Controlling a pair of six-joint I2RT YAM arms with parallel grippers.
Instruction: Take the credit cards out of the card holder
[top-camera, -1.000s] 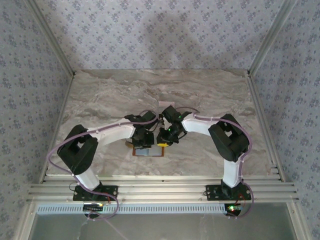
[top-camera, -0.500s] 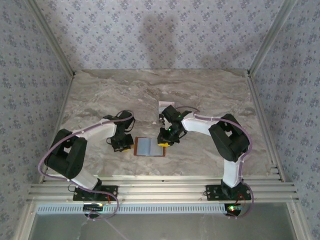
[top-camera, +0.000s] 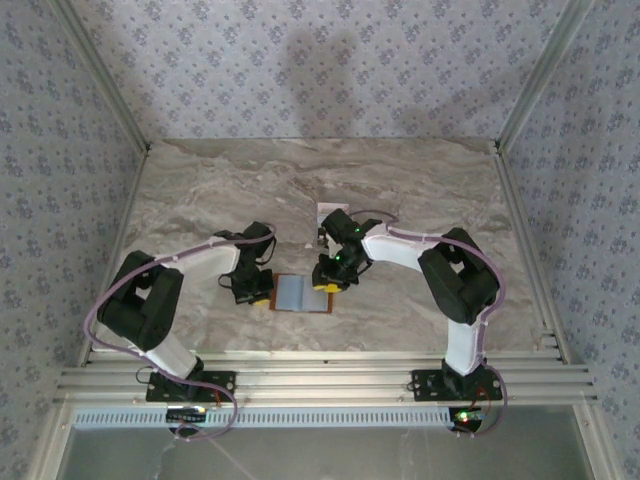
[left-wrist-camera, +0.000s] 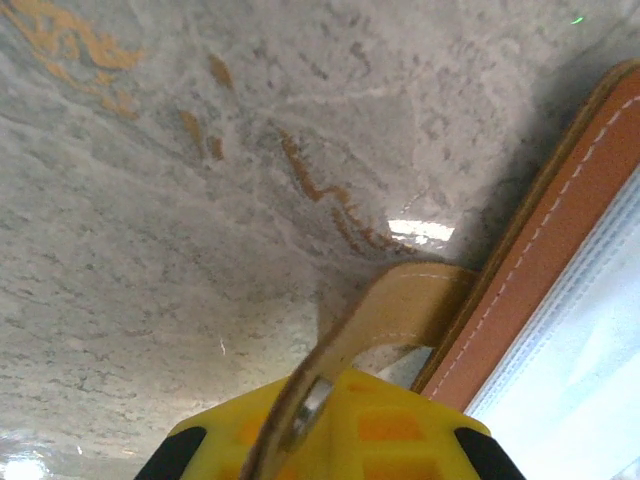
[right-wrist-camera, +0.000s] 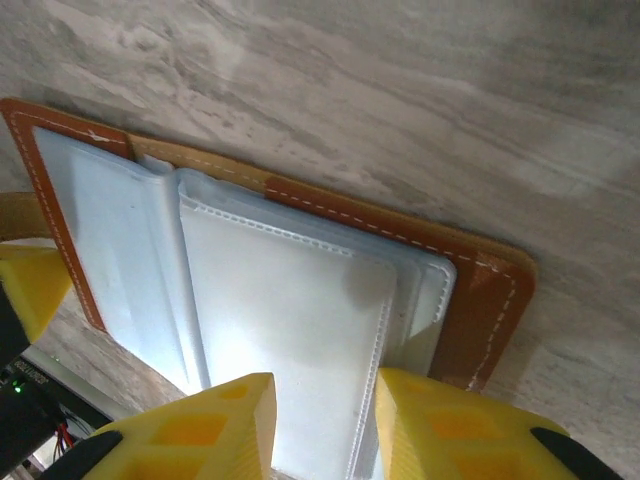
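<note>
The card holder (top-camera: 300, 294) lies open on the marble table, brown leather outside (right-wrist-camera: 480, 300) and pale grey-blue pockets (right-wrist-camera: 280, 300) facing up. My left gripper (top-camera: 257, 297) sits at its left edge, shut on the tan snap strap (left-wrist-camera: 400, 310), whose metal stud shows between the yellow fingers (left-wrist-camera: 420, 440). My right gripper (top-camera: 325, 286) hovers over the right half, open (right-wrist-camera: 325, 420), its fingers straddling the top pocket. A small whitish object sits on the table behind the right gripper. I cannot make out any cards inside the pockets.
Patterned walls close in the marble table (top-camera: 200, 200) on three sides. Aluminium rails (top-camera: 320, 380) run along the near edge by the arm bases. Bare marble stretches behind and to both sides of the card holder.
The left arm swung out to the left off the card holder, then came back in to its left edge. The right gripper stayed over the right half and its jaws widened.
</note>
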